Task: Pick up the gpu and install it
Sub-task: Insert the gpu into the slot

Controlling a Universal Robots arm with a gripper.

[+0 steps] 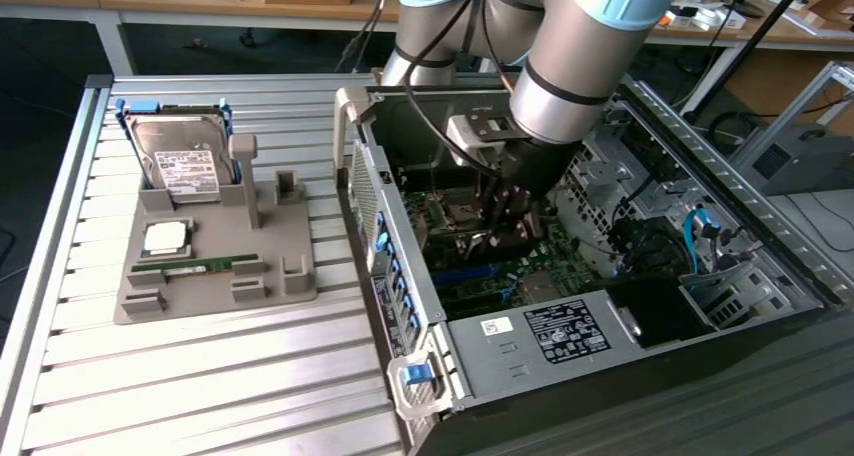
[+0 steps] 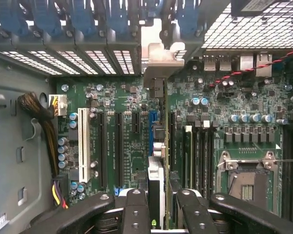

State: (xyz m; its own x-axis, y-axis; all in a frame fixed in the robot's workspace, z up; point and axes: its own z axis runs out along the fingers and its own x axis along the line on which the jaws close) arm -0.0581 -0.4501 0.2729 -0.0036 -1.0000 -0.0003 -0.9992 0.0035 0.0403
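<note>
The slatted metal table (image 1: 200,376) carries two big things: an open computer case (image 1: 747,276) lying on its side toward the exterior view's right, and a grey holder tray (image 1: 287,281) toward the exterior view's left. The robot arm (image 1: 587,66) reaches down into the case from above, over the green motherboard (image 2: 127,146).

Down inside, the gripper (image 1: 507,231) is clenched on the gpu (image 2: 157,161), which I see edge-on from the wrist: a thin card standing upright between the two dark fingers (image 2: 134,214), its silver end bracket (image 2: 161,58) up against the slotted rear wall of the case. The card stands over the motherboard right beside a blue slot (image 2: 150,129), with black slots and a white slot (image 2: 83,151) further off. Whether it is fully seated I cannot tell.

On the tray, the silver hard drive (image 1: 180,156) leans in its cradle, a square processor (image 1: 167,238) lies below it, and a narrow green RAM stick (image 1: 200,266) lies nearest the tray's front edge.
</note>
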